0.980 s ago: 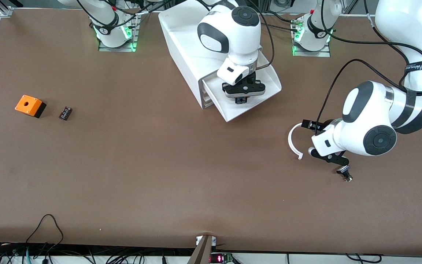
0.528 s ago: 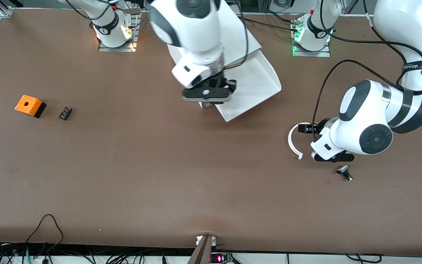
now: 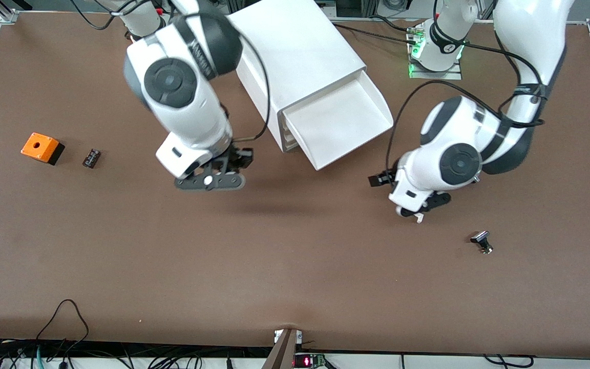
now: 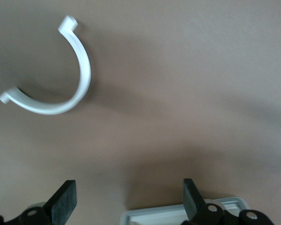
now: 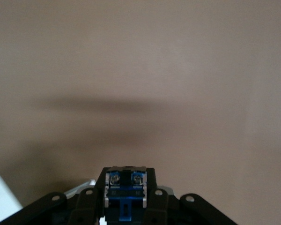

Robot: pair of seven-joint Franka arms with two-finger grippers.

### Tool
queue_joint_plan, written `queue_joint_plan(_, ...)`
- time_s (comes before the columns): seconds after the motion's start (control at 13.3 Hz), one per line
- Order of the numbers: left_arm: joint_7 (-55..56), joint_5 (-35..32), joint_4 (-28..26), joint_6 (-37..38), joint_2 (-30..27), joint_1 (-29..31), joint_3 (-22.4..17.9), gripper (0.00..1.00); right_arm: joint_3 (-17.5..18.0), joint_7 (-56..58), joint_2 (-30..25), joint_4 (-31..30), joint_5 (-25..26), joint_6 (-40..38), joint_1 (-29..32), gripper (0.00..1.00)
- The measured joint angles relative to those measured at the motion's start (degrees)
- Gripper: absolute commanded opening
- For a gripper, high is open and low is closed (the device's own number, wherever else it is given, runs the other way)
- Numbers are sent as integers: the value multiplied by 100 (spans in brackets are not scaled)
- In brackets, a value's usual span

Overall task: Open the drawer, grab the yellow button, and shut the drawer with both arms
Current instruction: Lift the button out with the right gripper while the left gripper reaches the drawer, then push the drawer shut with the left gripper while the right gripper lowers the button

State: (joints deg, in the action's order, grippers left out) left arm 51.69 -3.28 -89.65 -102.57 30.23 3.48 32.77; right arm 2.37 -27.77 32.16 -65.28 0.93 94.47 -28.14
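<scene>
The white cabinet (image 3: 300, 56) stands near the robots' bases with its drawer (image 3: 377, 110) pulled open; the drawer's inside shows bare. My right gripper (image 3: 210, 179) hangs over bare table between the cabinet and the orange box. In the right wrist view it (image 5: 126, 174) is shut on the button (image 5: 126, 190), of which only the black-and-blue body with two screws shows; the cap is hidden. My left gripper (image 3: 418, 205) is over the table beside the drawer, above a white C-shaped ring (image 4: 61, 93). In the left wrist view it (image 4: 129, 201) is open and empty.
An orange box with a hole (image 3: 41, 147) and a small black part (image 3: 91, 157) lie toward the right arm's end. A small black-and-silver part (image 3: 482, 242) lies toward the left arm's end, nearer the front camera than the ring's tip (image 3: 419, 218). Cables lie along the front edge.
My right gripper rose out of the drawer with the button and swung toward the right arm's end of the table. My left arm moved toward the drawer and now covers the ring.
</scene>
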Motion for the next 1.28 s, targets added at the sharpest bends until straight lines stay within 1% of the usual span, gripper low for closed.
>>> queue_joint_plan(0.23, 787, 0, -366, -105, -148, -7, 452, 99, -404, 377, 27, -522, 0, 298, 98, 0)
queue_joint_plan(0.38, 939, -1, -687, -279, -305, -1, 634, 99, -671, 588, 40, -977, 1, 610, 100, 0)
queue_joint_plan(0.53, 989, 8, -898, -361, -427, 14, 771, 99, -974, 871, 36, -1533, 1, 1103, 102, 0)
queue_joint_plan(0.83, 1183, 146, -1137, -379, -507, 43, 1162, 99, -1500, 1414, 27, -2717, 1, 2435, 115, 0)
queue_joint_plan(1.06, 1250, 237, -1298, -398, -515, 42, 1445, 99, -1843, 1847, 21, -3616, 1, 3719, 116, 0)
queue_joint_plan(1.21, 1251, 400, -1381, -411, -518, 48, 1535, 99, -1998, 2027, 30, -4187, 1, 4508, 161, 0)
queue_joint_plan(1.28, 1251, 449, -1415, -413, -517, 56, 1598, 99, -2028, 2125, 46, -4372, 1, 4766, 234, 0)
